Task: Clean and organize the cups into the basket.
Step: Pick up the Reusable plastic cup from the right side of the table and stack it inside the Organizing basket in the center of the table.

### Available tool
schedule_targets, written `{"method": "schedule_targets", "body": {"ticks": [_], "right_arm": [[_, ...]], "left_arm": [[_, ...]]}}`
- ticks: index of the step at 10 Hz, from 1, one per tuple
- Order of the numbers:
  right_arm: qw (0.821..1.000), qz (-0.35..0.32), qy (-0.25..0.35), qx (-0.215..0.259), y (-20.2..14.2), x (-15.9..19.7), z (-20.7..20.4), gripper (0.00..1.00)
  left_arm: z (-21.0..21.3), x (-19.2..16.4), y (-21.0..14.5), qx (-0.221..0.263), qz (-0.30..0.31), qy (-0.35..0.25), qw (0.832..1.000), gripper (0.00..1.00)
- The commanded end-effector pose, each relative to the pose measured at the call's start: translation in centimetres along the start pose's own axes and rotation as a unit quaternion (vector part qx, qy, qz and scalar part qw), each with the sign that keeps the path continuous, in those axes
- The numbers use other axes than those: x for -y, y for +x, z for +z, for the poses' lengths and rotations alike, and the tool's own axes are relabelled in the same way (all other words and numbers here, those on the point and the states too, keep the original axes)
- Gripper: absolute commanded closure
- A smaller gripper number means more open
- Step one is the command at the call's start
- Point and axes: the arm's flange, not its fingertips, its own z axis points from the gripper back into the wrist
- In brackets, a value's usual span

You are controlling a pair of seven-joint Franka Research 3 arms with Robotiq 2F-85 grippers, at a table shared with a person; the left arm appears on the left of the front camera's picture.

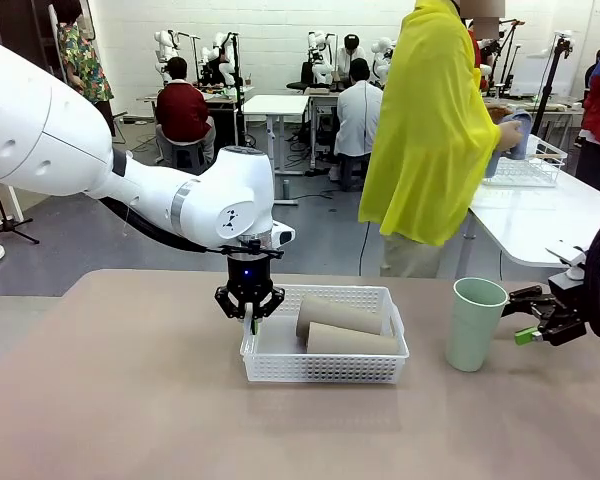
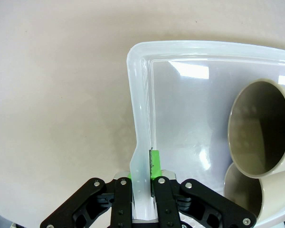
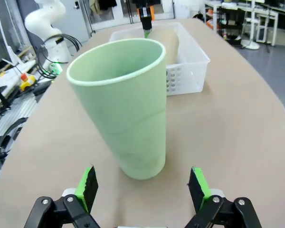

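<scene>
A white mesh basket (image 1: 325,368) sits mid-table with two tan cups (image 1: 338,316) (image 1: 352,341) lying on their sides in it. My left gripper (image 1: 250,318) is shut on the basket's left rim (image 2: 141,142); in the left wrist view both tan cups (image 2: 263,128) (image 2: 242,190) show their open mouths inside the basket. A mint green cup (image 1: 474,323) stands upright on the table right of the basket. My right gripper (image 1: 525,318) is open just right of it; in the right wrist view the green cup (image 3: 123,109) stands a little ahead of the spread fingertips (image 3: 143,187).
A person in a yellow top (image 1: 430,130) stands at the far side beside a white table (image 1: 550,215) holding a wire basket (image 1: 525,165). The tan tabletop (image 1: 130,400) is bare to the left and in front of the basket.
</scene>
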Motion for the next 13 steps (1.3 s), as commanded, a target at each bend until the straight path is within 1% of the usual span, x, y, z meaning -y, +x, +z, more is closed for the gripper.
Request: {"method": "schedule_targets", "body": {"ticks": [1, 3, 4, 9, 10, 11, 13], "right_arm": [[1.000, 0.004, 0.009, 0.006, 0.3, 0.0, -1.4, 0.00], [1.000, 0.000, 0.014, 0.011, 0.6, -0.8, -2.0, 0.00], [1.000, 0.002, 0.013, 0.002, 0.4, 0.0, -1.3, 0.00], [1.000, 0.001, 0.014, 0.003, 0.3, -0.1, -1.4, 0.00], [1.000, 0.020, -0.008, 0.002, 0.4, -0.1, -1.9, 0.00], [0.999, 0.025, -0.022, -0.001, 0.2, 0.2, -2.6, 0.00], [1.000, 0.023, -0.009, 0.014, 0.0, 0.5, -3.3, 0.00]], "left_arm": [[-0.1, 0.0, -0.2, -0.001, -0.002, 0.003, 1.000, 1.00], [-0.1, 0.0, -0.2, -0.001, -0.002, 0.003, 1.000, 1.00], [-0.1, 0.0, -0.2, -0.001, -0.002, 0.003, 1.000, 1.00], [-0.1, 0.0, -0.2, -0.001, -0.002, 0.003, 1.000, 1.00], [-0.1, 0.0, -0.2, -0.001, -0.002, 0.003, 1.000, 1.00], [-0.1, 0.0, -0.2, -0.001, -0.002, 0.003, 1.000, 1.00], [-0.1, 0.0, -0.2, -0.001, -0.002, 0.003, 1.000, 1.00]]}}
